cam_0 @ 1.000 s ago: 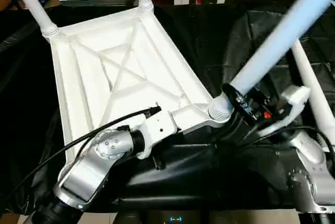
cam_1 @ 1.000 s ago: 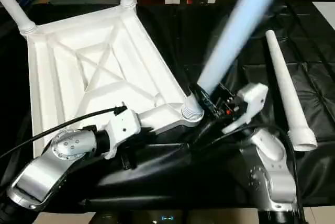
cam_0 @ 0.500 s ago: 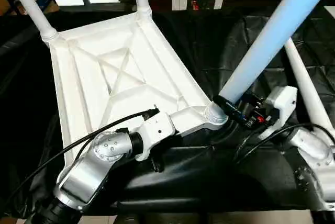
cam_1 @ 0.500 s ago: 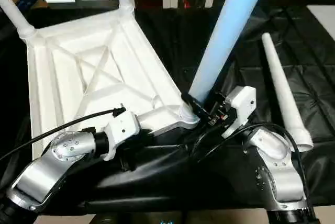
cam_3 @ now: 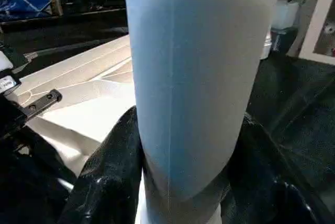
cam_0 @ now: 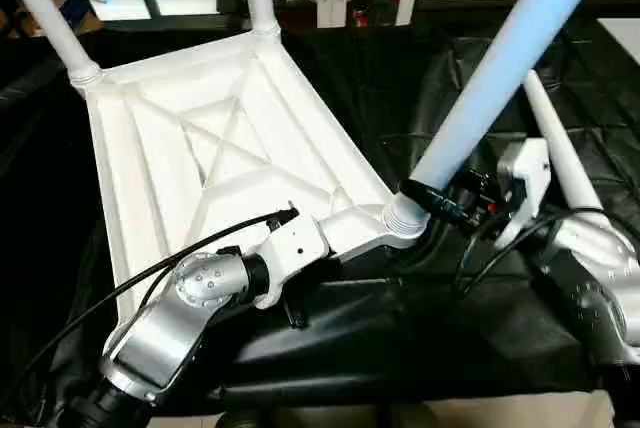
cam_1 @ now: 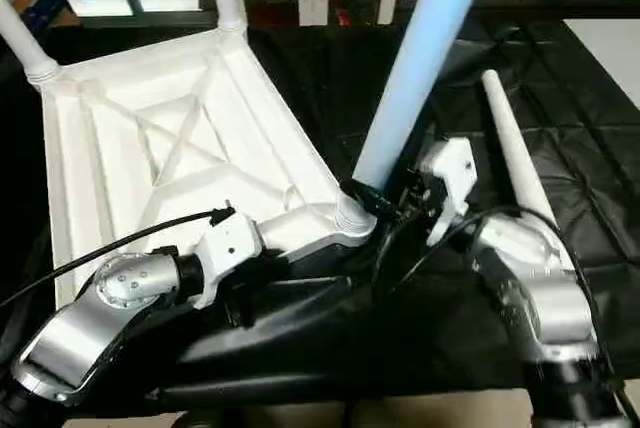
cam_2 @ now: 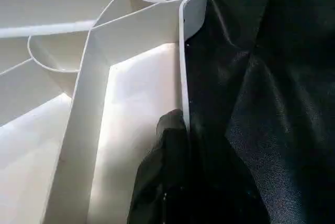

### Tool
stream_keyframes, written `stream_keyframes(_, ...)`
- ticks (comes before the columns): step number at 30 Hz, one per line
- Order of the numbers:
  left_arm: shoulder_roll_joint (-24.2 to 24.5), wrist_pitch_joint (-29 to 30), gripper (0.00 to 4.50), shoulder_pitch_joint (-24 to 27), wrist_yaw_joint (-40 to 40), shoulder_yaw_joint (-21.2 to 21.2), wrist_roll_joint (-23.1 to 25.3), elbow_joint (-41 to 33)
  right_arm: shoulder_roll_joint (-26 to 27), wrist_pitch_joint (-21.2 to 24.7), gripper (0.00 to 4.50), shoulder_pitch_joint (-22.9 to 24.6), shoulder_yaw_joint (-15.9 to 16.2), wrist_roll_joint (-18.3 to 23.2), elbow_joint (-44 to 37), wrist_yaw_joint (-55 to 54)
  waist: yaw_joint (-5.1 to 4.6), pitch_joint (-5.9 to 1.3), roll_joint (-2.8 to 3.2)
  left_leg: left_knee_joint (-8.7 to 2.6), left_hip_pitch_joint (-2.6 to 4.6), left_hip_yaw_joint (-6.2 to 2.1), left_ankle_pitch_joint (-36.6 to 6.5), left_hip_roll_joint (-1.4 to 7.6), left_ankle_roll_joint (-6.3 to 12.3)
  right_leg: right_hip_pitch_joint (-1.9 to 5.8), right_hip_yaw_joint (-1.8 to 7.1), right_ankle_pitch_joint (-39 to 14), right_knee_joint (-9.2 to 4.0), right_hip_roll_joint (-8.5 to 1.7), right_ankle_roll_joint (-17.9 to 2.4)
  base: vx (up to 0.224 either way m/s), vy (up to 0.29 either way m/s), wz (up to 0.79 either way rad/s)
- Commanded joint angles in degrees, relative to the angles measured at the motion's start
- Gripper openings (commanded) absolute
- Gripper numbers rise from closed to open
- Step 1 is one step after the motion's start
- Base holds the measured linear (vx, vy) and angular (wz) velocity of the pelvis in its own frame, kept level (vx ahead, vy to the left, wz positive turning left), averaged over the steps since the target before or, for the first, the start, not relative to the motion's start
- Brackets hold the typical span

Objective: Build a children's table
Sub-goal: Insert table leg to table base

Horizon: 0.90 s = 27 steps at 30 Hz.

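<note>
At frame centre you have a third leg in right jaws, seating; left jaws pinch the table top's rim; fourth leg remains.

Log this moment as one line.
left gripper: shut on tabletop rim | right gripper: shut on third leg at corner socket | fourth leg: loose
</note>
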Motion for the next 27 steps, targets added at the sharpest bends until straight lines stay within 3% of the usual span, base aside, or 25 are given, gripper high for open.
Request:
stream_keyframes(1,0.03,1.15,0.0,1.47,-0.51,-1.88,0.56,2.55,-0.33,8.6,1.79,2.54,6.22,-1.61,7.69,2.1,-0.36,-0.7,-0.55,-4.28,0.35,-0.84,-31.41,0.02,0.16,0.29,0.0,-36.82,-5.26,0.14,-3.33,0.0,0.0,0.0)
stream_keyframes(8,0.24,1.21,0.0,1.69,-0.67,-1.82,0.49,2.26,-0.55,11.34,1.79,-0.53,8.33,-3.85,10.51,2.25,-1.12,-0.28,-0.7,-4.33,0.59,-1.38,-34.83,-0.2,-0.17,-0.25,-0.11,-40.56,-5.94,0.05,-2.65,0.0,0.0,0.0)
stream_keyframes(11,0.17,1.06,0.0,1.63,-0.66,-1.9,0.58,2.19,2.43,10.29,1.79,-3.99,5.54,-3.85,13.89,-1.12,-1.63,0.0,-0.75,-4.35,0.68,-1.9,-37.72,-0.45,-0.56,-0.52,-0.59,-44.29,-6.37,0.04,-2.05,0.0,0.0,0.0)
stream_keyframes(13,0.19,0.97,0.0,1.63,-0.7,-1.95,0.7,2.17,3.05,10.58,1.79,-4.92,4.52,-3.05,14.36,-1.81,-1.59,-0.05,-0.8,-4.55,0.35,-2.36,-37.53,-0.4,-0.78,-0.06,-0.63,-44.25,-6.18,-0.17,-1.77,0.0,0.0,0.0)
stream_keyframes(14,0.21,0.93,0.0,1.62,-0.73,-1.97,0.76,2.16,3.21,10.79,1.79,-5.23,4.19,-2.69,14.46,-1.95,-1.61,0.15,-0.72,-4.6,0.51,-2.51,-38.34,-0.47,-0.69,-0.3,-0.63,-44.96,-6.36,-0.09,-1.72,0.0,0.0,0.0)
stream_keyframes(16,0.36,0.7,0.0,1.72,-0.98,-2.12,1.1,2.14,3.32,11.96,1.79,-7.13,3.15,-1.58,15.08,-1.96,-1.72,0.22,-0.47,-4.83,0.45,-3.03,-39.1,-0.52,-0.71,0.01,-0.8,-44.33,-6.32,-0.14,-2.08,0.0,0.0,0.0)
stream_keyframes(18,0.48,0.58,0.0,1.76,-1.13,-2.2,1.26,2.18,2.73,11.71,1.79,-8.06,3.72,-2.41,15.64,-1.47,-1.85,0.43,-0.3,-5.08,0.28,-3.37,-40.29,-0.54,-0.88,0.27,-1.05,-43.02,-6.3,-0.13,-2.58,0.0,0.0,0.0)
stream_keyframes(20,0.49,0.51,0.0,1.76,-1.16,-2.21,1.32,2.24,2.55,11.65,1.79,-8.48,3.95,-2.89,15.92,-1.04,-1.74,0.62,-0.3,-4.92,0.8,-3.26,-40.69,-0.64,-0.51,-0.03,-0.98,-42.7,-6.62,-0.26,-2.8,0.0,0.0,0.0)
stream_keyframes(27,0.21,0.4,0.0,1.65,-1.19,-2.22,1.67,2.47,2.08,15.02,1.79,-8.16,4.88,-3.82,16.39,-0.42,-1.37,0.62,-0.48,-4.87,0.92,-2.97,-38.29,-0.54,-0.22,-0.04,-0.56,-41.33,-6.37,-0.35,-3.57,0.0,0.0,0.0)
